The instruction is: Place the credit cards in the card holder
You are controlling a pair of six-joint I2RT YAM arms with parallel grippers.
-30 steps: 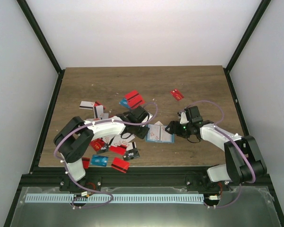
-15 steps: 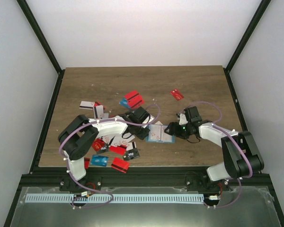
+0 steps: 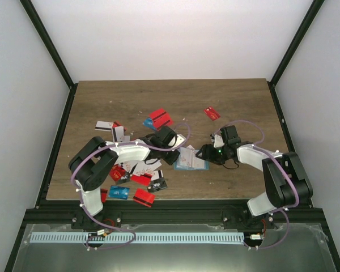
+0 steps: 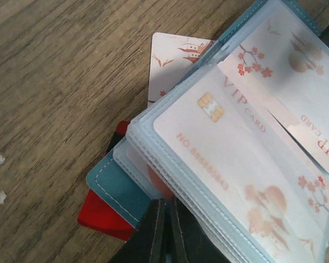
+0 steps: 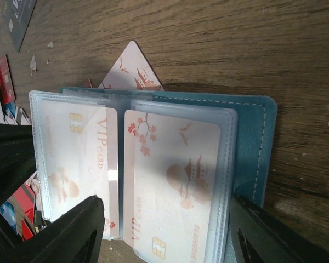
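We are looking first at the left gripper (image 4: 165, 204), whose jaws are pressed together with no gap showing. It is sitting at the left edge of the card holder (image 4: 112, 183), right against the fanned stack of clear sleeves. Whether it is pinching a single sleeve leaf we cannot tell. The right gripper (image 5: 165, 211) is standing wide open and gripping nothing, with one finger on each side of the holder's right-hand sleeve page. In the top view the holder (image 3: 191, 160) is lying opened flat on the counter (image 3: 175, 99), directly between the two grippers. Its spread is running left to right from one gripper to the other. Both sleeves facing up are already showing pale cards inside, so we are judging that the next move depends on turning a leaf to reach a free pocket. A white patterned card (image 4: 170, 55) and a red card (image 4: 101, 216) are poking out from under the holder. The loose credit cards (image 3: 139, 180) are lying to the holder's left, nearer the left arm.
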